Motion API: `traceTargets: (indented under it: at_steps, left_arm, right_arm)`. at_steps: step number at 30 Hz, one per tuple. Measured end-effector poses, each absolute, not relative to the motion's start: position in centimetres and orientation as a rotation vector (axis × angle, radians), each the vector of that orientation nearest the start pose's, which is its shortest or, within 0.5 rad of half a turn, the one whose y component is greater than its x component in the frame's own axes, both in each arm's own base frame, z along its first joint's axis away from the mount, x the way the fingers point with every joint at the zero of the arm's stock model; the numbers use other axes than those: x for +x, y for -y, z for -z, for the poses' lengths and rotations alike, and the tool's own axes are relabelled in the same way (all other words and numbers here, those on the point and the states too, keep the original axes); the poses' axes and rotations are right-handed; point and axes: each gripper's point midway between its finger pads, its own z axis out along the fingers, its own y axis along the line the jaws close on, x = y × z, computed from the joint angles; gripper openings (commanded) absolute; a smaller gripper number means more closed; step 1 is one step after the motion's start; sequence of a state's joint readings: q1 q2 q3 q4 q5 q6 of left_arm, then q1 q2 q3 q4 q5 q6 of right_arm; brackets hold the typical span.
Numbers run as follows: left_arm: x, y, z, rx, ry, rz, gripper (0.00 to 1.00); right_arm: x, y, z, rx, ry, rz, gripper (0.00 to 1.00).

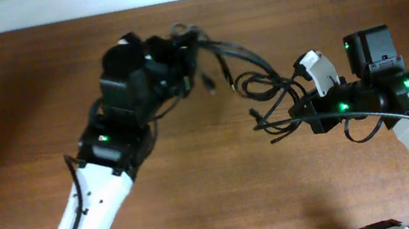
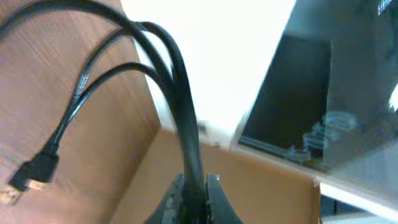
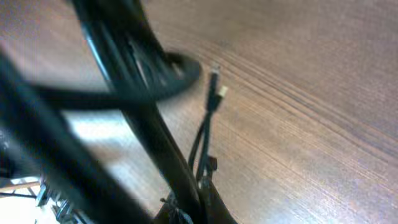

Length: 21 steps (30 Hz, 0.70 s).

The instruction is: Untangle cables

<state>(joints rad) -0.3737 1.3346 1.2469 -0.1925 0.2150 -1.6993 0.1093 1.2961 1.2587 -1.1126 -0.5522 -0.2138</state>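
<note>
Left fingers (image 2: 212, 194) clenched on cables (image 1: 240, 52), right fingers (image 3: 214, 208) clenched too. The 2 ends are held apart over surface (image 1: 18, 96), upper centre, likely to spread the tangle.

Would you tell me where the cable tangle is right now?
In the overhead view, the tangle is strung right of centre between the left gripper and the right gripper.

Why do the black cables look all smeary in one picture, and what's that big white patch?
Right wrist: the near cables are a smeary blur, the table sharper; left wrist: white glare washes out the background; overhead: left gripper blurred, evenly lit.
</note>
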Motion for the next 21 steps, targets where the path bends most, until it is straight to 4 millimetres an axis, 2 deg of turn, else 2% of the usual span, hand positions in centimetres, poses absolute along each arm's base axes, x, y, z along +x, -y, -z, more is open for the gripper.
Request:
traceTargets:
  at_steps: [2, 3, 4, 7, 9, 10, 12, 13, 14, 15, 16, 18, 21]
  left_arm:
    - [40.2, 15.3, -30.9, -1.390, -1.850, 1.372, 0.00]
    - [39.8, 12.7, -28.6, -1.516, -1.863, 1.249, 0.00]
    - [39.3, 11.8, -27.4, -1.573, -1.882, 1.185, 0.00]
    - [35.7, 9.6, -22.8, -1.724, -2.028, 0.906, 0.00]
    - [32.8, 8.2, -20.6, -1.750, -2.150, 0.699, 0.00]
    - [30.7, 7.4, -19.2, -1.760, -2.235, 0.566, 0.00]
    - [27.4, 5.7, -17.8, -1.683, -2.388, 0.330, 0.00]
    - [27.0, 5.3, -17.6, -1.656, -2.412, 0.288, 0.00]
    - [25.3, 4.8, -17.2, -1.655, -2.472, 0.197, 0.00]
    - [24.5, 4.1, -17.0, -1.641, -2.495, 0.129, 0.00]
    - [24.2, 3.7, -17.0, -1.635, -2.501, 0.096, 0.00]
    - [24.0, 3.1, -16.9, -1.615, -2.501, 0.049, 0.00]
    - [24.0, 2.8, -17.0, -1.603, -2.494, 0.025, 0.00]
  right_arm:
    - [27.3, -12.2, -21.7, -0.580, -2.552, -0.714, 0.04]
    - [27.3, -12.2, -21.7, -0.579, -2.554, -0.715, 0.04]
    - [27.4, -12.2, -21.7, -0.580, -2.551, -0.714, 0.04]
    - [27.8, -12.3, -21.7, -0.582, -2.538, -0.710, 0.04]
    - [28.2, -12.3, -21.9, -0.576, -2.524, -0.707, 0.04]
    - [28.6, -12.4, -22.1, -0.552, -2.512, -0.714, 0.04]
    - [29.8, -12.8, -22.8, -0.484, -2.477, -0.739, 0.08]
    - [30.1, -12.8, -23.0, -0.470, -2.465, -0.739, 0.16]
    - [30.5, -12.9, -23.2, -0.441, -2.458, -0.746, 0.33]
    - [30.7, -12.7, -23.3, -0.404, -2.461, -0.742, 0.56]
    - [30.8, -12.6, -23.2, -0.384, -2.467, -0.738, 0.66]
    - [30.8, -12.5, -23.2, -0.378, -2.472, -0.731, 0.75]
    - [30.5, -12.4, -22.9, -0.372, -2.491, -0.735, 0.76]
